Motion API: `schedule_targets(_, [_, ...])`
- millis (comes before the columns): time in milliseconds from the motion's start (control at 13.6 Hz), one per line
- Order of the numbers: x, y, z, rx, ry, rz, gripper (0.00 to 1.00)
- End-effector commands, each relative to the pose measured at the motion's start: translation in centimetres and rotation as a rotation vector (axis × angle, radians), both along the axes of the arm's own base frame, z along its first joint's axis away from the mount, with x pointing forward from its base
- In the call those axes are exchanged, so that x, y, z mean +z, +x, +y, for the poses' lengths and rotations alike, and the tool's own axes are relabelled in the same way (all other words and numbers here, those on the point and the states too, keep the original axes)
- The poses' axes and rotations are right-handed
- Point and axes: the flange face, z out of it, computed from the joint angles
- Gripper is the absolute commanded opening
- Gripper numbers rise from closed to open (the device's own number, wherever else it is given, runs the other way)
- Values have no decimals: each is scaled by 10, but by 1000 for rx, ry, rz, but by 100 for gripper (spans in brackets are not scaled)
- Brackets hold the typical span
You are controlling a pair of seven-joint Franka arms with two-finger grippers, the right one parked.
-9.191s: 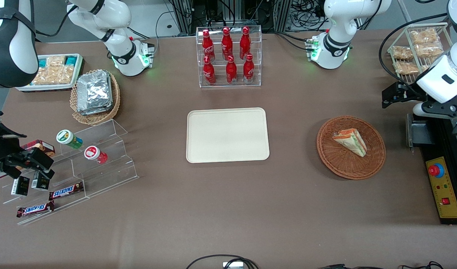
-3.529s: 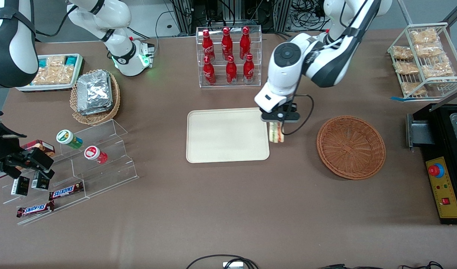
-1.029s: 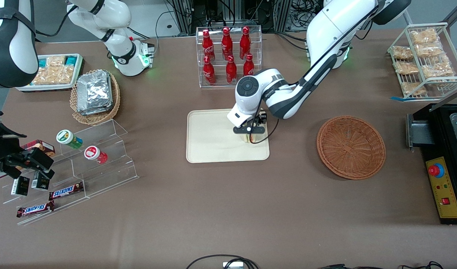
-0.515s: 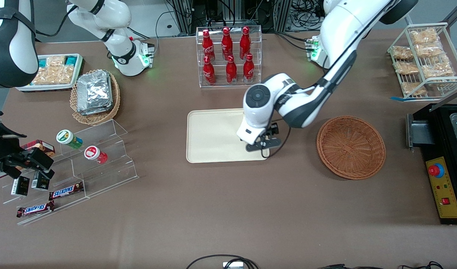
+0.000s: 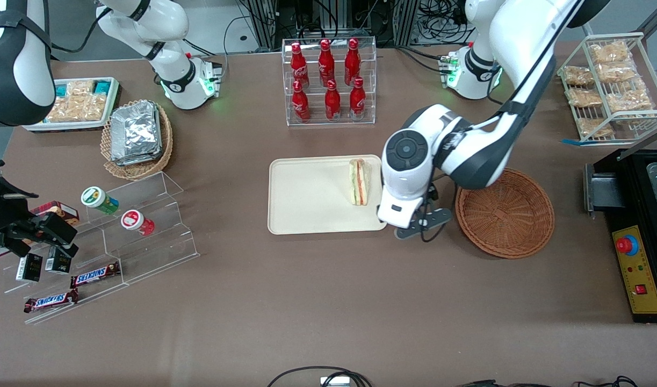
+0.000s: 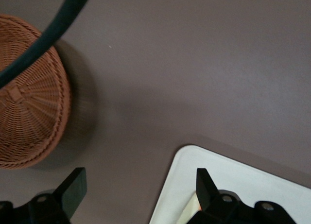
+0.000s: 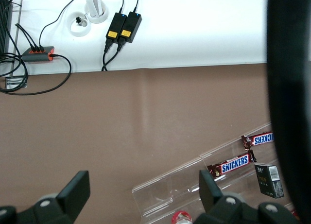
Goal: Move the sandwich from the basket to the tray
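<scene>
The sandwich [image 5: 359, 181] stands on its edge on the cream tray [image 5: 307, 193], close to the tray's end that faces the basket, with its green and orange-red layers showing. The reddish-brown wicker basket [image 5: 504, 215] is empty. My left gripper [image 5: 410, 226] hangs over the bare table between the tray's corner and the basket, nearer the front camera than the sandwich. In the left wrist view the gripper [image 6: 139, 195] is open with nothing between its fingers; the tray's corner [image 6: 243, 185], a sliver of the sandwich [image 6: 187, 214] and the basket [image 6: 29, 112] show there.
A clear rack of red bottles [image 5: 329, 80] stands farther from the camera than the tray. A tan basket of foil packets [image 5: 136, 137] and an acrylic step stand [image 5: 135, 226] lie toward the parked arm's end. A wire rack [image 5: 607, 80] and a black control box [image 5: 637, 269] sit at the working arm's end.
The sandwich went from the basket to the tray in my gripper. Within the last second the gripper let it go and moved off the tray toward the basket and the camera.
</scene>
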Motion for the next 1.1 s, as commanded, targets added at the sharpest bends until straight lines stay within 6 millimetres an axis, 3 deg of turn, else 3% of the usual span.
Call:
schedule_targets(0, [23, 16, 37, 71, 34, 1, 99])
schedule_targets(294, [56, 24, 88, 41, 29, 36, 100])
schedule_targets(588, [103, 20, 160, -45, -21, 89, 100])
schedule_targets(809, [150, 3, 227, -114, -100, 103, 100])
schedule_targets(1029, [191, -23, 280, -245, -124, 155, 100])
